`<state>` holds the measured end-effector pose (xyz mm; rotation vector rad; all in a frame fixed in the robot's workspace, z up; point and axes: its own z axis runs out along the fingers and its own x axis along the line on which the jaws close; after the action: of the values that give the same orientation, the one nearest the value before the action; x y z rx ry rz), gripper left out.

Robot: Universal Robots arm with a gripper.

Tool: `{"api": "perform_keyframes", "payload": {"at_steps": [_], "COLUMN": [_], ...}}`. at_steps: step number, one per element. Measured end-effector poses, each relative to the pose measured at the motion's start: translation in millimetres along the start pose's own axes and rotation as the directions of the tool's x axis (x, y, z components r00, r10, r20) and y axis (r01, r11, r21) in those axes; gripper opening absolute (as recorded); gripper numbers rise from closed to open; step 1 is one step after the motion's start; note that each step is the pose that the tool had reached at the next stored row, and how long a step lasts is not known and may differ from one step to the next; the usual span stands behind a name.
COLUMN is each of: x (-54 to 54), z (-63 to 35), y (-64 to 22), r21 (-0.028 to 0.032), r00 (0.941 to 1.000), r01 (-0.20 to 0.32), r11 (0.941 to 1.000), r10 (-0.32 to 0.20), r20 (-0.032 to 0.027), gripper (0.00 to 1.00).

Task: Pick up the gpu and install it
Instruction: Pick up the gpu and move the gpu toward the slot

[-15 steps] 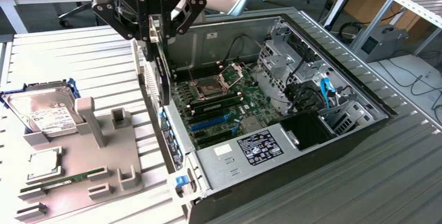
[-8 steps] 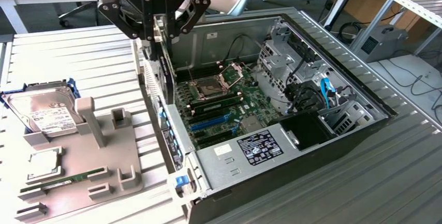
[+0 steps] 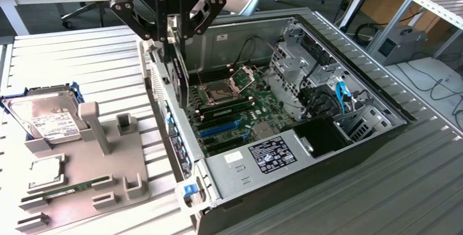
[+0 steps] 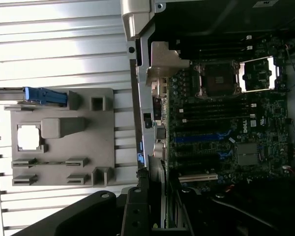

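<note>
table (image 3: 87, 45): slatted metal, carries everything
computer case (image 3: 361, 153): open, lying on its side, on the exterior view's right
motherboard (image 3: 246, 110): flat on the case floor
fixture (image 3: 108, 175): grey holder beside the case, on the exterior view's left; a hard drive (image 3: 47, 118) leans in it
gripper (image 3: 175, 31): above the case's rear wall, fingers clamped on the gpu
gpu (image 3: 179, 67): hangs on edge from the fingers, lower end still in the air above the case, over the rear wall's top edge; not seated
</note>
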<state>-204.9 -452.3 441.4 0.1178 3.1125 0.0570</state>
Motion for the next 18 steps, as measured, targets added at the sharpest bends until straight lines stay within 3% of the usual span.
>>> {"api": "perform_keyframes", "payload": {"at_steps": [18], "x": [-16.0], "z": [0.4], "y": [1.2], "r21": [0.0000], "r00": [1.0000], "r01": [0.000], "r11": [1.0000], "r10": [0.000], "r20": [0.0000], "gripper": [0.26]}}
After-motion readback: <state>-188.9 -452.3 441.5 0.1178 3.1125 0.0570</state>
